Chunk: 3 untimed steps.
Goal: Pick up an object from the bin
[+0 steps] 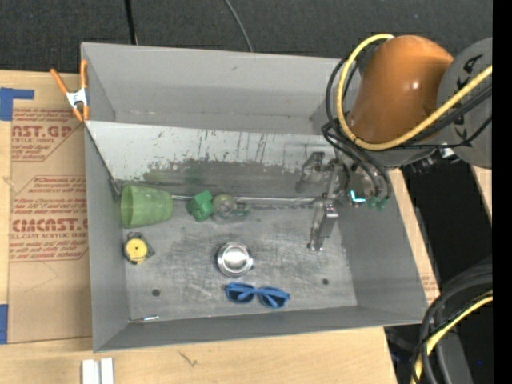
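Item 1: my hand [320,232], below the orange wrist cover [400,86]. It hangs low over bare floor of the grey bin [200,78], to the view's right of the silver round cap [234,258] and a little farther back. Whether it is set wide or narrow I cannot tell, as its metal blends with the floor.

Item 2: the silver round cap, shiny, lying flat mid-floor. It is the nearest thing to my hand, though apart from it.

Item 3: blue sunglasses [258,295], just in front of the cap, near the front wall.

Item 4: a small clear, glassy piece [225,206], behind the cap.

Item 5: a small green block [200,206], behind the cap and to its left, just beside the clear piece.

Item 6: a pale green cup [146,205] on its side, farther left of the cap, near the left wall.

Item 7: a small yellow round thing [136,250], well to the left of the cap, in front of the cup.
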Tool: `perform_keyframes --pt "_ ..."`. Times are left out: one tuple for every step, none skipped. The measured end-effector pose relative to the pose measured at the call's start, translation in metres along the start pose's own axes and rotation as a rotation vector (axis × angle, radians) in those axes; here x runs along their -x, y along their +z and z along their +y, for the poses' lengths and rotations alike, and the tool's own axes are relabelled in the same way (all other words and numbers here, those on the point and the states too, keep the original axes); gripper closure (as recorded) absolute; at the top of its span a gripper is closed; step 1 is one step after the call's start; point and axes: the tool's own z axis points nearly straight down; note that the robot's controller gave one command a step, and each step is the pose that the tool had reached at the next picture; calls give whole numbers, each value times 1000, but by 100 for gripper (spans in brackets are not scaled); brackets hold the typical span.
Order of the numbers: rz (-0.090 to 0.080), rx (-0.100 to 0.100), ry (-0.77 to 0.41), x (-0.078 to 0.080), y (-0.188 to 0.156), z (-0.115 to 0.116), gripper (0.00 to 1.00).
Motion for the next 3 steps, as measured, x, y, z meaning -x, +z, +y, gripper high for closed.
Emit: perform_keyframes --pt "-17 -1 -217 -6 166 85 0" --pt "-18 0 -215 -6 164 85 100" --pt "-17 0 -210 -20 -1 113 100"
